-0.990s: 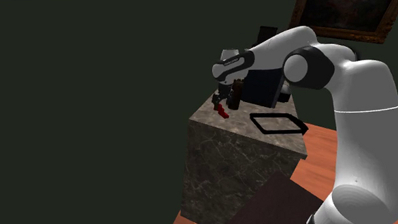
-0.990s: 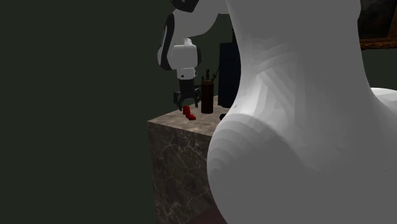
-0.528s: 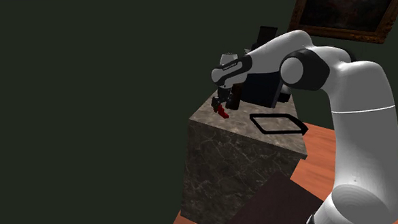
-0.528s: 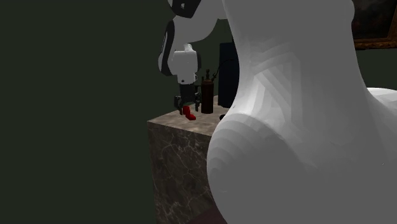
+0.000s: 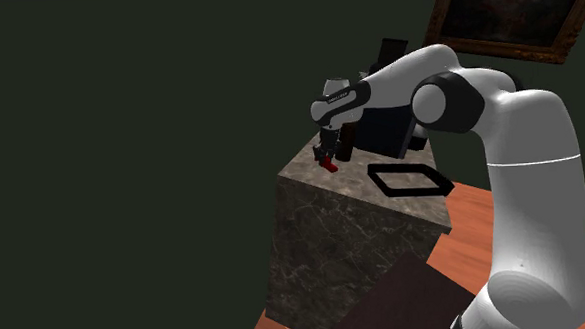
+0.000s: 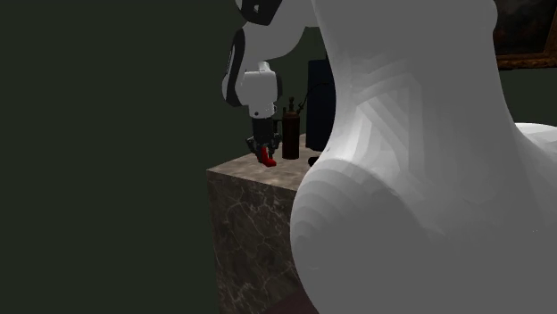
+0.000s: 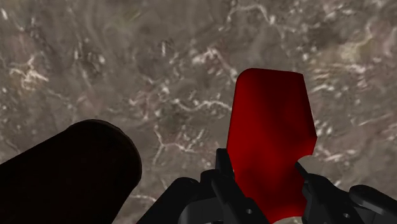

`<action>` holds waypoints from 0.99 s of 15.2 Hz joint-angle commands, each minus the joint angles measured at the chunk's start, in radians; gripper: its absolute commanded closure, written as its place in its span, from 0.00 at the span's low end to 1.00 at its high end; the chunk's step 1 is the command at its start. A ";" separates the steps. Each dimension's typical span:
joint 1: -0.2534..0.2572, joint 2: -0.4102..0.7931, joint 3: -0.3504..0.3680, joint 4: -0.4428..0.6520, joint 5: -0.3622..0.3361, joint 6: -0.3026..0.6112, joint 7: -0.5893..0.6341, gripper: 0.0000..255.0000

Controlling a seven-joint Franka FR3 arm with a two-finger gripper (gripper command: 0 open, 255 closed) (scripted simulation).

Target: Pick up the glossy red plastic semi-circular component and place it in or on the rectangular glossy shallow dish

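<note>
1. At the shoulder view's left there is only a plain, dim, dark green wall.
2. Next comes the marble-patterned table (image 5: 328,232), a tall block. Over its near left corner the claw (image 5: 327,155) pinches the red component (image 5: 329,165). The wrist view shows the red piece clasped between both fingers. It hangs tilted, at or just above the tabletop, and I cannot tell whether it has cleared the top.
3. Just beside the claw stands a dark bottle (image 5: 347,139), with a dark blue box (image 5: 389,133) behind it.
4. Further right lies the black-rimmed rectangular dish (image 5: 379,182), empty and apart from the red piece. The grasp looks done. The carry across and the release into the dish are left.
5. At the right are the white arm, an orange wooden floor (image 5: 473,227) and a framed picture (image 5: 506,21) on the wall.
</note>
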 commanded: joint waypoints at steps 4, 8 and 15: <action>0.000 0.000 0.000 0.000 0.000 0.000 0.000 1.00; 0.001 -0.012 -0.001 0.009 -0.002 -0.021 0.000 1.00; 0.002 -0.047 -0.005 0.051 -0.007 -0.097 -0.001 1.00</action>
